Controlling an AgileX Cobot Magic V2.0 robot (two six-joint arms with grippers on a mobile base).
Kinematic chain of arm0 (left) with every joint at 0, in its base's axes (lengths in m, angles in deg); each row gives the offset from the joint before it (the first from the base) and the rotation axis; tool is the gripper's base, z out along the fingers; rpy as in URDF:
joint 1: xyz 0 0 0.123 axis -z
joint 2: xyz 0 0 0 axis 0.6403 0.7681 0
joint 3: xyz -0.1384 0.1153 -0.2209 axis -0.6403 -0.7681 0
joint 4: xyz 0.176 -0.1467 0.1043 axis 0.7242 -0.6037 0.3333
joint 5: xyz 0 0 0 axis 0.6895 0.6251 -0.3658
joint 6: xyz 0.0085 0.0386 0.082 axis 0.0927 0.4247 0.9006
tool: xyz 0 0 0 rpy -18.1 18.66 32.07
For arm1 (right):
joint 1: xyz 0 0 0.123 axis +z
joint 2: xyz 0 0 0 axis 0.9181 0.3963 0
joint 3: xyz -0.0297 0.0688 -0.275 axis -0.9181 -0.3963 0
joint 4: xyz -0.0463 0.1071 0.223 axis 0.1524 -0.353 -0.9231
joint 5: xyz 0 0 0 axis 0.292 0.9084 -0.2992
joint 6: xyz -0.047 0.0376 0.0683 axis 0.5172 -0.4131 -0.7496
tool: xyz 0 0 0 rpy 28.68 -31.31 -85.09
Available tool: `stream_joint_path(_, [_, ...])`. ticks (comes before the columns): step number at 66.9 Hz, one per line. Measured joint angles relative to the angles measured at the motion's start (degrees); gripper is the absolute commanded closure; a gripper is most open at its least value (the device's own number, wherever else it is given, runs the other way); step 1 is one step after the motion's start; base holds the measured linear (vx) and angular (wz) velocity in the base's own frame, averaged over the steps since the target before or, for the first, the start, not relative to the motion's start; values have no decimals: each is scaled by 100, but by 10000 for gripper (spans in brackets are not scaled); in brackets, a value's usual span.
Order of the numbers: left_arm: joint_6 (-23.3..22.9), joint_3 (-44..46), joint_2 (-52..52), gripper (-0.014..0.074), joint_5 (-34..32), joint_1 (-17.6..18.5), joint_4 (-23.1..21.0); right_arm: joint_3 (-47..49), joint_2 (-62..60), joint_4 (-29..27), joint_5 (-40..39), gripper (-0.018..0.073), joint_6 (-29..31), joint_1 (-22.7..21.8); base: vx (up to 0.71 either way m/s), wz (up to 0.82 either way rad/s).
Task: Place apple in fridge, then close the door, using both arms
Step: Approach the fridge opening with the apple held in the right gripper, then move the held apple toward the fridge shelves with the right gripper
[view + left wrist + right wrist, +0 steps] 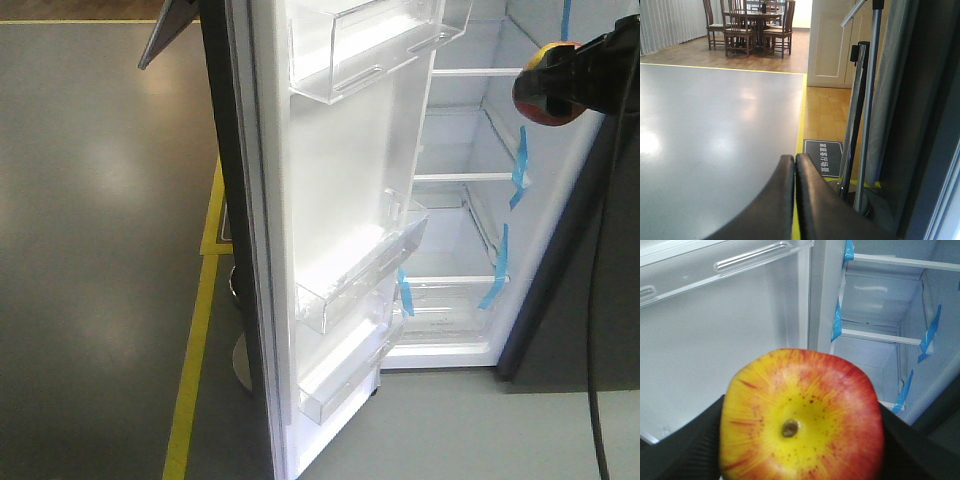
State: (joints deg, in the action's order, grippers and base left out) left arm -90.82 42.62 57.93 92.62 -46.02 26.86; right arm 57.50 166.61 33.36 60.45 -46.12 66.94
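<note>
Apple (802,415) nr fridge (875,300), grey flr (100,200)

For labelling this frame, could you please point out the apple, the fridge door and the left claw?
apple (805,390): right wrist view, red-yellow skin above its dimple.
door (340,170): front view, bare white inner panel.
left claw (795,159): left wrist view, between its closed fingertips.

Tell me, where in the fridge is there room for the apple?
In the fridge, the white shelves look bare between the blue tape strips; the door bins look empty too. Nothing looks crowded; the open door borders the opening's left side.
</note>
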Motion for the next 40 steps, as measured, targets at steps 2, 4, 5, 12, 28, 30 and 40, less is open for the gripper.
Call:
stream_joint_path(2, [0,0,0,602,0,0,0,0,0,0,0,409,0,0,7,-1])
stream_joint_path(4, [0,0,0,602,0,0,0,0,0,0,0,409,0,0,7,-1])
stream_joint_path(5, [0,0,0,602,0,0,0,0,0,0,0,409,0,0,6,-1])
stream_joint_path(12, [0,0,0,602,0,0,0,0,0,0,0,409,0,0,6,0])
stream_joint_path(28, [0,0,0,602,0,0,0,0,0,0,0,409,0,0,5,1])
stream_joint_path(30, [0,0,0,602,0,0,0,0,0,0,0,409,0,0,5,1])
stream_joint_path(40, [0,0,0,602,0,0,0,0,0,0,0,409,0,0,5,1])
